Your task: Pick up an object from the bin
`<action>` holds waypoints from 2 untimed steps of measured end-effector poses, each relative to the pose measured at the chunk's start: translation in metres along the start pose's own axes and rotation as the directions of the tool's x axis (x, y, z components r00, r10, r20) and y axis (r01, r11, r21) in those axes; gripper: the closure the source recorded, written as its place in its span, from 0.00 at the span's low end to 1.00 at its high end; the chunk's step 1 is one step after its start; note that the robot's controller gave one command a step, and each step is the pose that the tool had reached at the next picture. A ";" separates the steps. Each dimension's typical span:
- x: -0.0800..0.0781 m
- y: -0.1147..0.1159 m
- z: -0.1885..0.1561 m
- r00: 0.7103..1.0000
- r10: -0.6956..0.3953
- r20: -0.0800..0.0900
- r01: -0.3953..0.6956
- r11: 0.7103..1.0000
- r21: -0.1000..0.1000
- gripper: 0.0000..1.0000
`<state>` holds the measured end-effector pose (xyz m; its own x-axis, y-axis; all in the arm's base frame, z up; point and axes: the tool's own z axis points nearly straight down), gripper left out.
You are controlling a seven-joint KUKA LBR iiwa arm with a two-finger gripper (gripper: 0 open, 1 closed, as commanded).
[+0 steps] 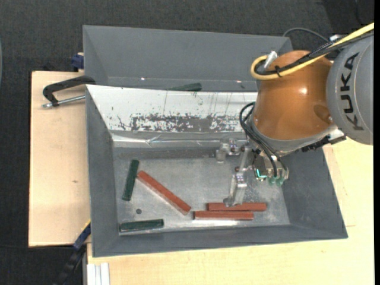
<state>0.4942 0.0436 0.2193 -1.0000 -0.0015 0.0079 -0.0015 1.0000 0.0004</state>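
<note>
Bin [98,159] of grey metal held slim green sticks [130,180] and red sticks [163,192], gripper [236,199] low over the red pair [237,207], its opening impossible to tell

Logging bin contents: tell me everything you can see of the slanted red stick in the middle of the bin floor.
The red stick is a long, thin, square-edged bar, matte brick red, perhaps painted wood. It lies flat on the bin floor, slanting from upper left to lower right. Its lower end nears a second red stick; contact cannot be told. A green stick lies left, apart. The gripper is off to its right.
</note>
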 end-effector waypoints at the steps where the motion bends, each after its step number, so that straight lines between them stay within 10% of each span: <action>1: -0.001 0.000 -0.004 1.000 0.002 0.008 -0.002 1.000 -0.001 0.00; 2: -0.003 -0.032 0.071 0.987 -0.159 0.011 0.159 0.987 0.001 0.00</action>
<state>0.4965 0.0118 0.1483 -0.9870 -0.1604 -0.0030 -0.1604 0.9871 0.0002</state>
